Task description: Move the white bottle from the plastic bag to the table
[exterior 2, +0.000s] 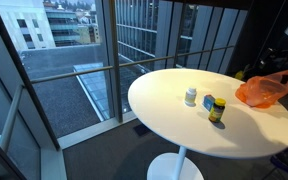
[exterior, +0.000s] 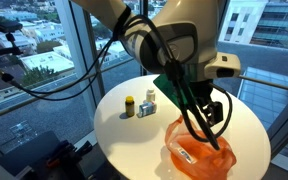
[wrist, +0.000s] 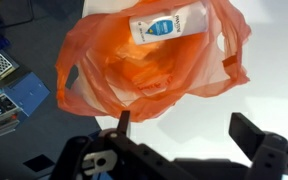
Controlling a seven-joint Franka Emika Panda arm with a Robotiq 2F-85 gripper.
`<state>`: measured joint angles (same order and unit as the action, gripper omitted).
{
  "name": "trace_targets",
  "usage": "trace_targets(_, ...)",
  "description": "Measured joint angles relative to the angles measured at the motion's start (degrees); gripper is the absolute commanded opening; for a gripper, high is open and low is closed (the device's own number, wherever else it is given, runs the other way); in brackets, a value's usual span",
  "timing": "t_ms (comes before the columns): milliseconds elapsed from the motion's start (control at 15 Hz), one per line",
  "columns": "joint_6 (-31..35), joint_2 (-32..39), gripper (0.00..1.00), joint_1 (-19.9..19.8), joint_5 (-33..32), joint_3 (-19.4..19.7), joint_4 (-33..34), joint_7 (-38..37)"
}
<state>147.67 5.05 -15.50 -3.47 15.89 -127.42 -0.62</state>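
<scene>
An orange plastic bag [wrist: 134,75] lies on the round white table [wrist: 184,110]. A white bottle with a blue label [wrist: 166,25] lies inside the bag near its far edge. My gripper [wrist: 189,132] is open and empty, hovering above the bag, with nothing between its fingers. In an exterior view the gripper [exterior: 212,122] hangs right over the bag [exterior: 199,152]. The bag also shows at the table's edge in an exterior view [exterior 2: 264,90].
A small white bottle [exterior 2: 191,96], a blue-and-white box [exterior 2: 209,103] and a yellow-lidded jar [exterior 2: 216,113] stand near the table's middle, apart from the bag. Glass walls and a railing surround the table. Blue items [wrist: 9,95] lie on the floor beyond the table edge.
</scene>
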Motion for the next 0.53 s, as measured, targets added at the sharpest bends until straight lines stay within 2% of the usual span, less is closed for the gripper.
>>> trace_targets(533, -0.1, 5.3, 1.0, -0.5, 4.9, 0.0, 0.6, 3.2)
